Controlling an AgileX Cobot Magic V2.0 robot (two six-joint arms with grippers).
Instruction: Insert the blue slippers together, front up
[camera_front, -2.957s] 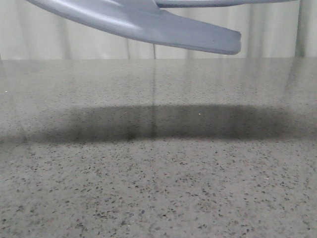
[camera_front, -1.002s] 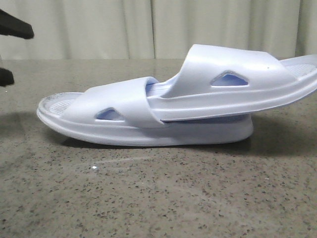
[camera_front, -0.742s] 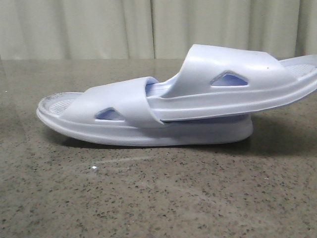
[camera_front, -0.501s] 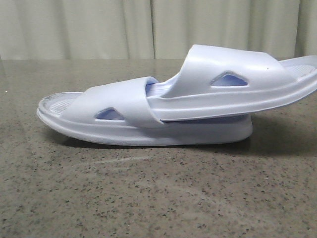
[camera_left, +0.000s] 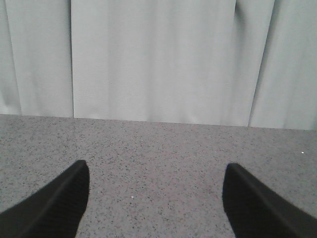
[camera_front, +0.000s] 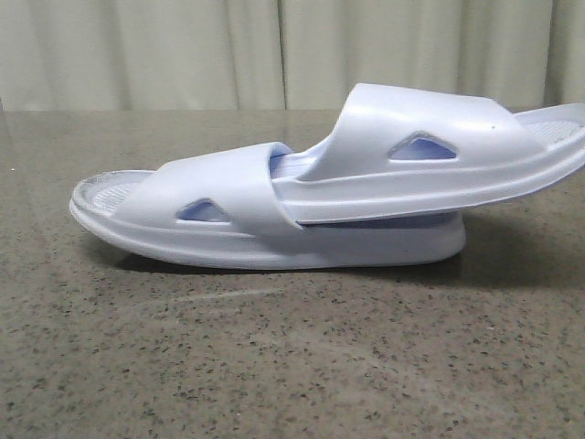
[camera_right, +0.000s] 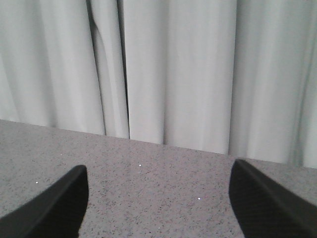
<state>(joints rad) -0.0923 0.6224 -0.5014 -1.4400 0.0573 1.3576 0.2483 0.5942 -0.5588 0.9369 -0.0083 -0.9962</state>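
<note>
In the front view the two blue slippers lie nested on the speckled table. The lower slipper (camera_front: 210,215) rests flat on its sole with its open toe end at the left. The upper slipper (camera_front: 430,151) has one end pushed under the lower slipper's strap and tilts up to the right, its far end off the table. Neither gripper shows in the front view. My left gripper (camera_left: 154,198) is open, jaws wide apart over bare table. My right gripper (camera_right: 158,201) is open too, over bare table. Neither wrist view shows the slippers.
The grey speckled table (camera_front: 292,366) runs back to a pale pleated curtain (camera_front: 274,50). The curtain also fills the upper part of the left wrist view (camera_left: 153,59) and the right wrist view (camera_right: 163,69).
Three seconds ago a slipper was held high over the bare table. One second ago the nested pair lay on the table and a dark gripper at the left edge has since left the view.
</note>
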